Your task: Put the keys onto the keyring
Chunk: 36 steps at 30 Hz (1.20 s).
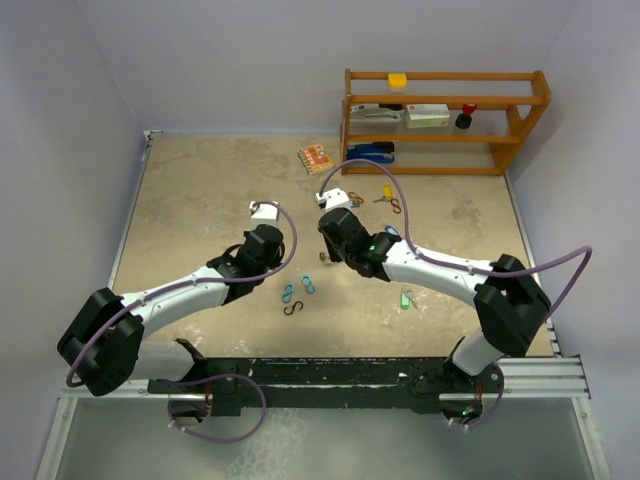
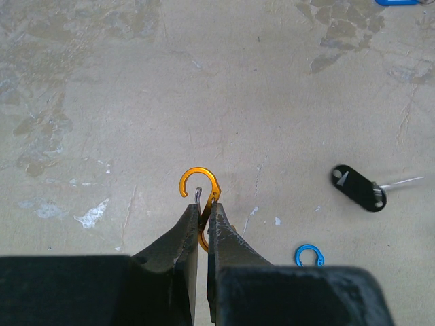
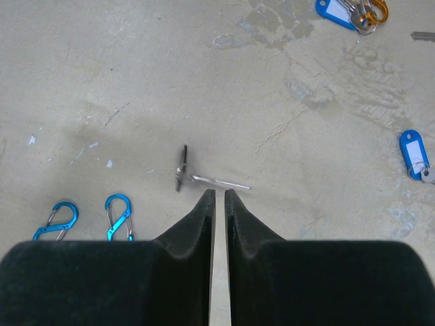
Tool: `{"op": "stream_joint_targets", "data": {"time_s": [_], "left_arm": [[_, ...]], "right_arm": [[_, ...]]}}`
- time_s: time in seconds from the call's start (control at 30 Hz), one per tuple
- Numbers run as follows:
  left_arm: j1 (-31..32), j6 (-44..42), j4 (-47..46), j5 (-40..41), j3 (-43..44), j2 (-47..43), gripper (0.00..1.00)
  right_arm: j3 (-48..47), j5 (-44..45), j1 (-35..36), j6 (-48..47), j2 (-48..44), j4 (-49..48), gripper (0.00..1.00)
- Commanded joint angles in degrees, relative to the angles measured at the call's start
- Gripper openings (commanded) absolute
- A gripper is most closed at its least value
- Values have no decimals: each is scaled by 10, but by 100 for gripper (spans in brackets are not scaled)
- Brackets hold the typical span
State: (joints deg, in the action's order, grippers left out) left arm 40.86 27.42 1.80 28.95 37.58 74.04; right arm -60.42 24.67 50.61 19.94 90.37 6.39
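Two claws share this step. My left claw [image 2: 206, 207] is clamped on the orange metal hook-shaped keyring [image 2: 201, 185]. My right claw [image 3: 219, 193], barely parted and empty, hangs just behind a small black-tagged metal key [image 3: 217, 182] above the beige desk [image 3: 136, 81]. Next, I reckon, it must pinch that key and thread it on.

My mottled beige tabletop [image 1: 200, 200] carries a wooden shelf [image 1: 470, 76] along its far right edge, with an orange card [image 1: 315, 158] just left of it. Nearer the middle are blue clips [image 1: 288, 292], a black clip [image 1: 292, 308], a black-tagged key [image 2: 358, 187] and a blue-tagged key [image 3: 412, 153].
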Motion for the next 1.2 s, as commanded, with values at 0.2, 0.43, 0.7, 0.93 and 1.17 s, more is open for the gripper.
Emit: {"op": "stream_joint_targets", "data": {"time_s": [0.2, 0.43, 0.7, 0.93, 1.17], "left_arm": [[-5, 3, -21, 2, 7, -2, 0], [-5, 5, -20, 4, 6, -4, 0], [-6, 4, -13, 17, 4, -14, 0], [-5, 2, -9, 22, 2, -17, 0], [-5, 1, -9, 23, 1, -18, 0]], "right_arm": [[-15, 19, -2, 8, 14, 9, 26], [-35, -21, -2, 9, 69, 24, 58], [-66, -43, -3, 0, 117, -3, 55], [-95, -59, -22, -4, 151, -6, 52], [-87, -88, -44, -3, 159, -30, 47]]}}
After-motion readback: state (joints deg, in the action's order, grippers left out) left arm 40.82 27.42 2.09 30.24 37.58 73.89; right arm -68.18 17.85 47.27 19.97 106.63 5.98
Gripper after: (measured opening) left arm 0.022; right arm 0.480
